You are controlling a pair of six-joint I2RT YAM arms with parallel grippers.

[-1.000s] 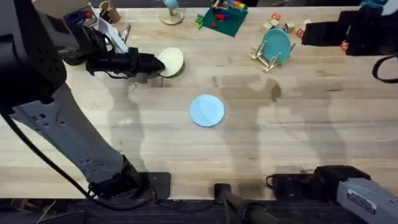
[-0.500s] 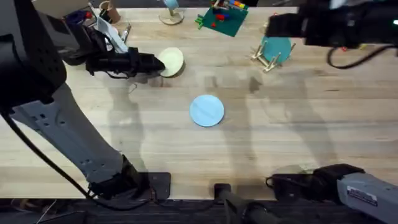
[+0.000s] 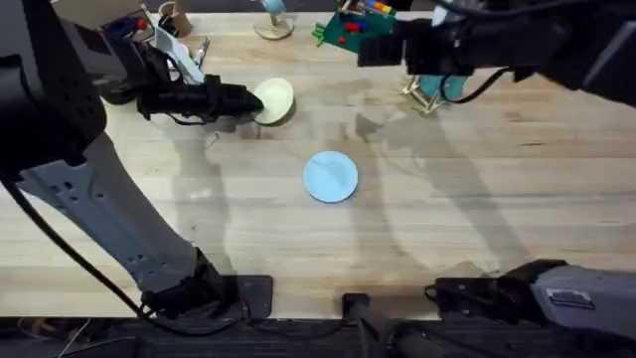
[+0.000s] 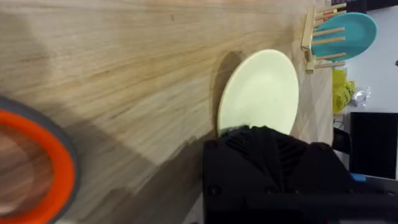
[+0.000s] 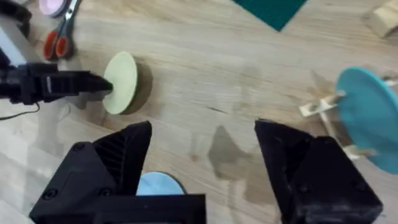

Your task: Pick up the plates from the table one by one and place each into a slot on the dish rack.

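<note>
My left gripper is shut on the rim of the pale yellow plate, which is tipped up off the table at the back left. The left wrist view shows that plate just beyond my black gripper. A light blue plate lies flat mid-table. The dish rack stands at the back right with a teal plate upright in a slot. My right gripper hovers open near the rack. Its wrist view shows the open gripper, the yellow plate and the rack.
A green toy-block board sits at the back, under the right arm's tip. Scissors, a pink dish and other clutter lie at the back left. Wooden blocks lie behind the rack.
The right arm has swung left along the back of the table and now covers part of the rack. The left arm and both plates on the table have not moved.
</note>
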